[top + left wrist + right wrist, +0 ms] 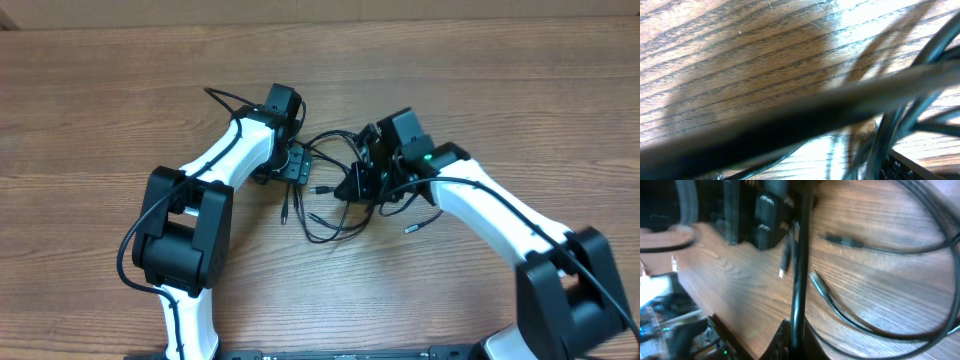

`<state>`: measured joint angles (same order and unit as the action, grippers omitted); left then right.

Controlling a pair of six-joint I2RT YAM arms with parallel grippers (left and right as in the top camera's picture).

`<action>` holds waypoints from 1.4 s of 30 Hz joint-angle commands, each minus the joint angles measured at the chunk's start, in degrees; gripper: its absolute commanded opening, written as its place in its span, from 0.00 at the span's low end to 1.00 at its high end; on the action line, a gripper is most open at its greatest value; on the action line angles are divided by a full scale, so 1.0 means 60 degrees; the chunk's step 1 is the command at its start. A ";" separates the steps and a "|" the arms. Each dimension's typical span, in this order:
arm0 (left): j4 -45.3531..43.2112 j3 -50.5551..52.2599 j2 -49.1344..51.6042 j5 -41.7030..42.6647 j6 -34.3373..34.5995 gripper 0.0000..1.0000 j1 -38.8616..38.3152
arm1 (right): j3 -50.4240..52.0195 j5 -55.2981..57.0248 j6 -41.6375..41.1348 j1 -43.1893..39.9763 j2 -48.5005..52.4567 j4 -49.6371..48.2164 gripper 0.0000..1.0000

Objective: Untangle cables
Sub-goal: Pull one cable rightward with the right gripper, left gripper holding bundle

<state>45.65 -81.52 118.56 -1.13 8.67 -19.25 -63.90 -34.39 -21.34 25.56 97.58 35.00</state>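
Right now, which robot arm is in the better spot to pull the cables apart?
Probably the right arm. The right gripper is shut on one cable, so it can pull straight away. The left gripper stands open at the edge of the tangle.

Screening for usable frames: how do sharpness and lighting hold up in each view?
Overhead: sharp, evenly lit, cables clear. Left wrist: one cable close to the lens is a blurred dark band; glare whitens the table at top. Right wrist: soft, smeared throughout.
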 commanded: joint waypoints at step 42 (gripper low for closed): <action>0.1446 -0.0135 0.0189 0.1384 0.1257 0.77 0.2007 | -0.3843 0.5206 -0.0495 -1.0051 -0.1993 0.3570 0.04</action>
<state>54.83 -82.06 118.63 0.16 15.09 -7.57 -85.69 13.26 -27.70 -35.40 85.06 57.28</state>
